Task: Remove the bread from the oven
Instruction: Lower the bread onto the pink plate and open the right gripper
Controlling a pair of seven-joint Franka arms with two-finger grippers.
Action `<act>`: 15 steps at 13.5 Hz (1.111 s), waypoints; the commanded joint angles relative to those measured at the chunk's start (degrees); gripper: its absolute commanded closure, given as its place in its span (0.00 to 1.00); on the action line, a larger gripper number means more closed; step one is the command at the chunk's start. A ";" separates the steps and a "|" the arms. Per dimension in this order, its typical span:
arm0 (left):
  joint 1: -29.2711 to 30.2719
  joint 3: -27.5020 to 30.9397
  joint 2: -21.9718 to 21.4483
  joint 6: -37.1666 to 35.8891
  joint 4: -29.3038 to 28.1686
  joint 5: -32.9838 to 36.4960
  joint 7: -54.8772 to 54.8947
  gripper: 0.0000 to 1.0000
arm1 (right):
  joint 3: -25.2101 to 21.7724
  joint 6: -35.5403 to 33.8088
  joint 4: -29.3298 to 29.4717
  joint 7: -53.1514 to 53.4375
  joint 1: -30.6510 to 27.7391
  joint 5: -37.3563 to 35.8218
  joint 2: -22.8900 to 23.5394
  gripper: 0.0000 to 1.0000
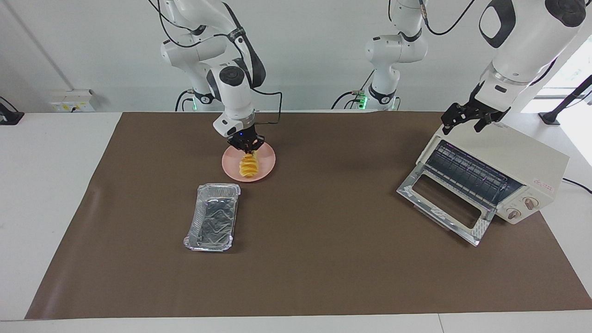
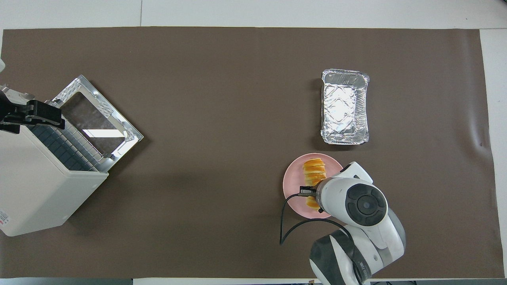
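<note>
**While door hangs open, bread's at the plate**

With its door dropped down, the toaster oven (image 1: 508, 173) sits at the left arm's end of the table, wire rack showing, nothing on it that I can see. Bread (image 1: 249, 166) is out, well apart from the oven, lying on the pink plate (image 1: 264, 167) toward the right arm's end. Right gripper (image 1: 248, 149) is down over the plate, fingers pinched around the loaf's middle; grip reads as closed on the bread. Whether the loaf's full weight is on the plate, can't tell. Foil tray (image 1: 213, 217) sits just beside the plate, farther from the robots, nothing in it. Left gripper (image 1: 467, 121) waits over the oven's top edge, jaws spread wide, holding nothing. Brown mat (image 1: 323, 259) covers the tabletop.
</note>
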 commanded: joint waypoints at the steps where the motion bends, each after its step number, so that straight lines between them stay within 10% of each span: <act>1: 0.54 -0.06 -0.26 -0.23 0.28 -1.12 0.61 0.00 | -0.05 0.51 -0.15 0.83 0.04 0.47 -0.23 0.01; 5: 0.54 -0.06 -0.17 -0.23 0.28 -1.12 0.61 0.00 | -0.05 -4.03 3.34 1.09 -0.22 0.47 0.03 0.00; 15: 0.54 -0.15 -0.17 -0.23 0.28 -1.12 0.61 0.00 | -1.89 -43.15 37.70 -19.54 -12.60 0.47 -2.69 0.00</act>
